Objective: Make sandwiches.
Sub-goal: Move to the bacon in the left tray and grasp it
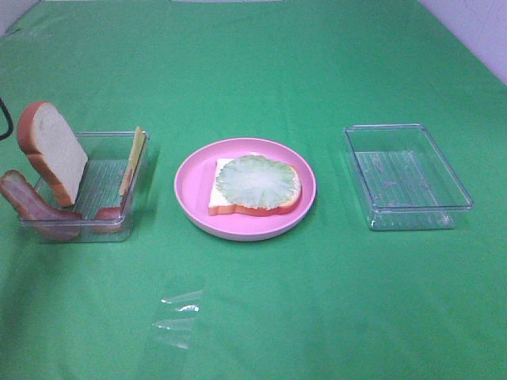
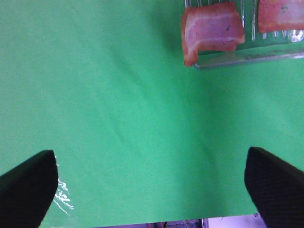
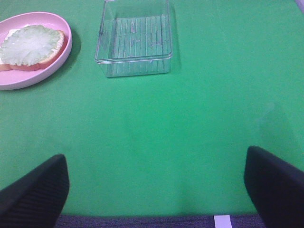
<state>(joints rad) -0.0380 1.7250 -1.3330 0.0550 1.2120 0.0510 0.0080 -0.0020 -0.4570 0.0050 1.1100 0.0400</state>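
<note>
Assembling so far: the sandwich is a part-built stack, with one bread slice lying flat and a lettuce leaf on top of it. No bacon, cheese or top slice is on it yet.
Stack location: middle of the scene, on the pink plate, between the two clear trays.
Left tray: just left of the plate, holding the remaining parts. A second bread slice leans upright at its left end, and a cheese slice stands on edge against its right wall. One bacon strip is draped over the near left corner, and another bacon piece lies by the near wall.
Right tray: right of the plate; nothing shows inside it.
Left gripper: jaws wide, holding nothing, over bare green cloth on the near side of the left tray.
Right gripper: jaws wide, holding nothing, over bare cloth on the near side of the right tray.
Step in hand (judged): between placements. The lettuce layer is done and the next filling, bacon or cheese, has not yet been fetched.
Next move (judged): the left gripper is the nearer tool. It would need to reach the draped bacon strip, close on its overhanging end and lift it clear of the tray wall. It would then carry the strip right and lay it flat without shifting the leaf.
</note>
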